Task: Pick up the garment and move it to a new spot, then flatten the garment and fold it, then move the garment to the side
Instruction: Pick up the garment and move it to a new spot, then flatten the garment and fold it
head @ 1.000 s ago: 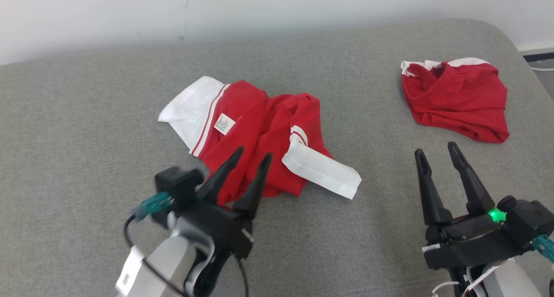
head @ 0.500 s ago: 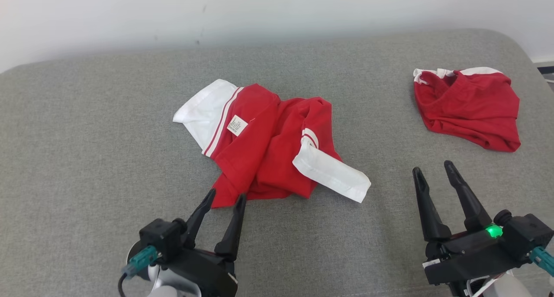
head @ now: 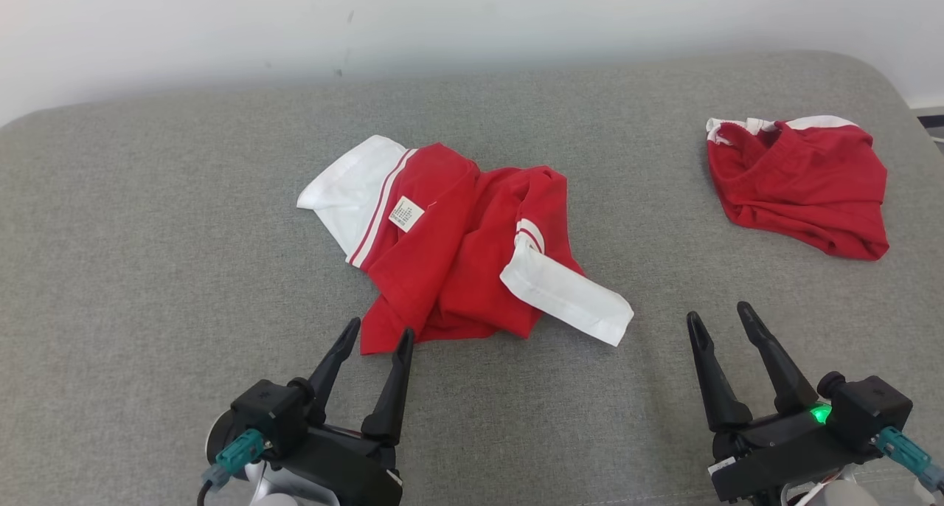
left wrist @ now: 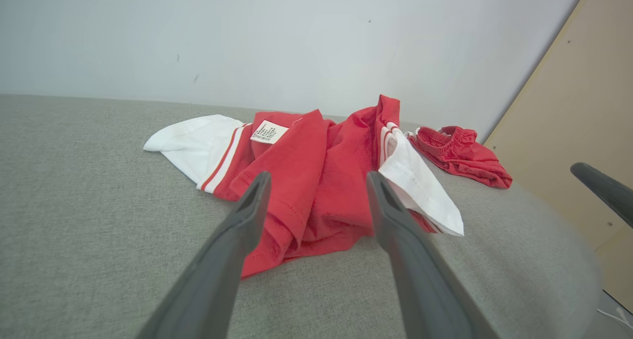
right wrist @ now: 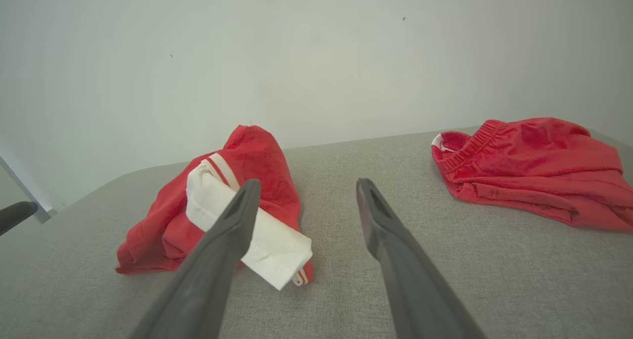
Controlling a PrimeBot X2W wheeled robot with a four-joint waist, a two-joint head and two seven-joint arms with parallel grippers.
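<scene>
- Left gripper [head: 380, 327]: two long tapered black fingers [head: 394, 380], black housing [head: 339, 465], teal plug [head: 237, 451], black cable [head: 200, 493]
- Right gripper [head: 717, 310]: matching build, green lamp [head: 818, 414], teal connector [head: 901, 447]

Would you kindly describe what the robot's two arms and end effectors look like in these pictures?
The left end effector and the right end effector look alike: each has two long, tapered black fingers on a blocky black housing, with a teal plug at its outer side. A small green light glows on the right one's housing.
</scene>
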